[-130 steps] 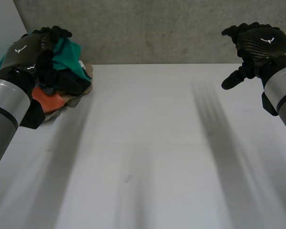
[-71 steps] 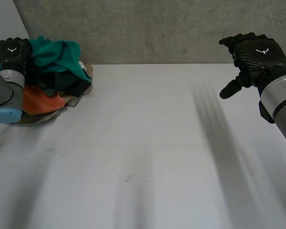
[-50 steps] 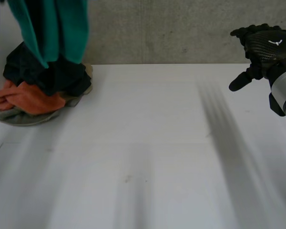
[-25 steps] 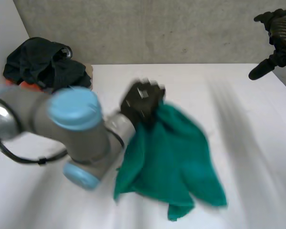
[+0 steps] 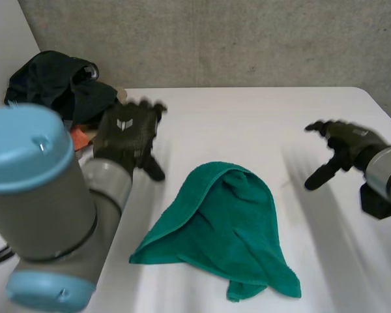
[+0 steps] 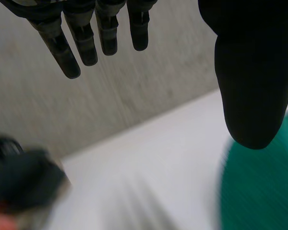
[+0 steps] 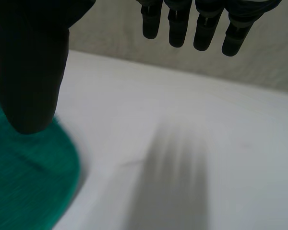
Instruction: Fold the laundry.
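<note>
- Head view: a teal-green towel (image 5: 215, 235) lies rumpled in a rough hood shape near the middle of the white table (image 5: 247, 117), and neither hand touches it.
- The left hand (image 5: 127, 134) hangs over the table at about 10 o'clock from the towel, back upward, with its fingers spread and straight and nothing in them.
- The right hand (image 5: 342, 147) is at about 2 o'clock from the towel and well apart from it. Its fingers are loose and open, its thumb juts toward the towel, and it is empty.
- A laundry pile (image 5: 52, 85), dark cloth with a bit of orange, sits at the table's 10 o'clock corner beside the concrete wall (image 5: 247, 39).
- Left wrist view: the left hand (image 6: 89, 40) has straight fingers and a thumb held wide of them. The towel (image 6: 259, 191) lies under the thumb, and the laundry pile (image 6: 24, 177) is off to the finger side.
- Right wrist view: the right hand (image 7: 31, 72) is likewise spread, with the towel (image 7: 24, 182) beneath its thumb.
</note>
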Controlling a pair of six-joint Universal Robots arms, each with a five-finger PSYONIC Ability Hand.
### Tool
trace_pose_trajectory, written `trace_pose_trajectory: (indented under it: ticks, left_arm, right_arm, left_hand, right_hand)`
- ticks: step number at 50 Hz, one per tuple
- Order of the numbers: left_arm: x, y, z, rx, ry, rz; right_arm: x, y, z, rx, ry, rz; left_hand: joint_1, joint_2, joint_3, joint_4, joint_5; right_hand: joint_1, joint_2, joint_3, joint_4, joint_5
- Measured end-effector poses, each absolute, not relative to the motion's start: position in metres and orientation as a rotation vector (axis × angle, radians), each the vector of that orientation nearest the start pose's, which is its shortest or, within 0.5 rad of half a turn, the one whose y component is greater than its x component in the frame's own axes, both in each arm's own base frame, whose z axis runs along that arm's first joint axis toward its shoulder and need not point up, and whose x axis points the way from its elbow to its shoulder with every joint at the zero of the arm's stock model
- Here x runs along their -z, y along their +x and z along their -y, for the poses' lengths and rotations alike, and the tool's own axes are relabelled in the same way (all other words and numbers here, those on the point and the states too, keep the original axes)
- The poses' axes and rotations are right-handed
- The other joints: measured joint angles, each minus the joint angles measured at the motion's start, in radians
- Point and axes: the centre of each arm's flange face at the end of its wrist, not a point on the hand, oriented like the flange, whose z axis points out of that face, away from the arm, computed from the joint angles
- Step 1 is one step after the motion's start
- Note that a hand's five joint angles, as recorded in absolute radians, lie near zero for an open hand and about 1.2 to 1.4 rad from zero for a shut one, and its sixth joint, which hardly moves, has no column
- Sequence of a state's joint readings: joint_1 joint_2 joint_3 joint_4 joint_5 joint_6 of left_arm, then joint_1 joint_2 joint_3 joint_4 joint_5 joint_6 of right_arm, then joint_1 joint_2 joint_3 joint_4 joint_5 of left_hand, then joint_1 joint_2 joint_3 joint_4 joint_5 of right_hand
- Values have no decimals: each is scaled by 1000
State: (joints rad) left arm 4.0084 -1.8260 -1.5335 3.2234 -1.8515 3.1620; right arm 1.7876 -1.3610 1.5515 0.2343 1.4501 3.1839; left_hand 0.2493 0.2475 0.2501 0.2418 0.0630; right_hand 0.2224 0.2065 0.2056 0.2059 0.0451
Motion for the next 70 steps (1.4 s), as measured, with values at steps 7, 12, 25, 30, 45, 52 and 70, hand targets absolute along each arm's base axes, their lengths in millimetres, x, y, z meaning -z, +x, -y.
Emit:
trace_pose_trajectory:
  ticks: [7,12,25,30,45,52,70]
  left_arm:
    - [-192,-285,182,1936,553,-2823]
    - [-163,-276,191,1772,517,-2946]
    - [-139,-267,209,1648,479,-2987]
    - [-134,-268,212,1633,486,-2991]
    - [-242,-316,317,2305,612,-2399]
    - [-380,-313,345,2921,378,-1684]
    - [-311,-300,316,2761,461,-1869]
  right_arm:
    - [-191,220,273,1372,-355,-2430]
    - [-174,239,276,1373,-436,-2379]
    - [-133,269,291,1356,-543,-2348]
    - [-126,280,295,1353,-569,-2336]
    - [-238,296,360,2008,-702,-1988]
    - [-371,288,359,2596,-628,-1520]
    - [-342,271,315,2498,-764,-1694]
  left_hand:
    - [0,0,0,0,0]
    - [16,12,12,15,21]
    - [283,270,261,271,276]
    - [743,719,712,711,707]
    - [897,947,938,954,923]
    - [897,947,938,954,923]
    - [898,949,942,958,934]
  right_hand:
    - [6,25,28,28,20]
    - [68,87,90,91,82]
    - [176,184,194,190,183]
    - [616,636,629,628,593]
    - [887,969,979,988,930]
    - [887,969,979,989,930]
    - [887,969,984,990,930]
